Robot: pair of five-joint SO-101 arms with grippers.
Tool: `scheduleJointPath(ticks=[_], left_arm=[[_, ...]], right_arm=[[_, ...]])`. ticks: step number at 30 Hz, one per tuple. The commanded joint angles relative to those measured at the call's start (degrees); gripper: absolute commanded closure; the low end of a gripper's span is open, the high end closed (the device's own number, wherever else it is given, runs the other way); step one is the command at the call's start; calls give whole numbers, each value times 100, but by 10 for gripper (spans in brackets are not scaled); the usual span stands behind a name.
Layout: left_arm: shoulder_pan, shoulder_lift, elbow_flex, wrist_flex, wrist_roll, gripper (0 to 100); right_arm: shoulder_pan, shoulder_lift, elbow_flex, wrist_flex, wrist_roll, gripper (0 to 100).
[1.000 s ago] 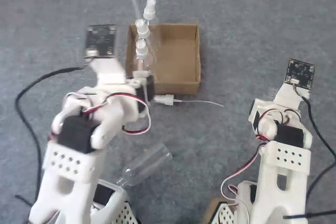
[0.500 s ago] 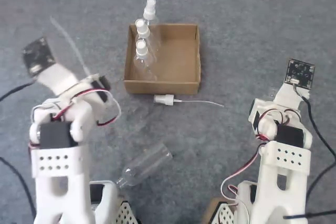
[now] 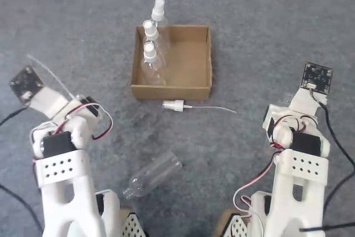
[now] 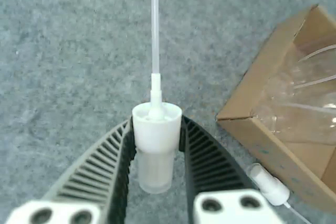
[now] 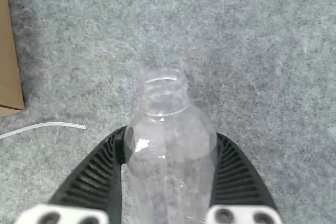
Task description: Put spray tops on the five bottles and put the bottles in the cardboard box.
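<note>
On the left of the grey carpet (image 3: 249, 43), the left gripper (image 4: 156, 129) was clamped on the collar of a white plastic spray top (image 4: 156, 153), with its thin dip tube (image 4: 154, 24) pointing away. That tube looked bendy, so the stiff collar was probably the right place to hold. Nearer the middle, a clear uncapped plastic bottle (image 3: 152, 175) lay on its side. Beyond it stood the brown cardboard box (image 3: 172, 90), with capped bottles (image 3: 150, 62) at its left wall. A loose white spray top (image 3: 173, 105) lay just before the box. At the right, the right gripper (image 5: 171, 137) squeezed a clear open-necked bottle (image 5: 163, 93) by its body. It seemed light, slick and easily dented.
</note>
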Motion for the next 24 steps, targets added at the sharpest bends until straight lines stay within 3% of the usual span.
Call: scheduleJointPath(ticks=[1,8,12,24], left_arm=[[114,-167,40,-176,756,987],[114,-158,171,-158,1345,987],[246,-149,84,299,1846,988],[290,-149,-154,580,2295,988]], right_arm=[[66,-215,-97,-119,-9,923],[66,-215,-97,-119,-9,923],[66,-215,-97,-119,0,923],[66,-215,-97,-119,0,923]])
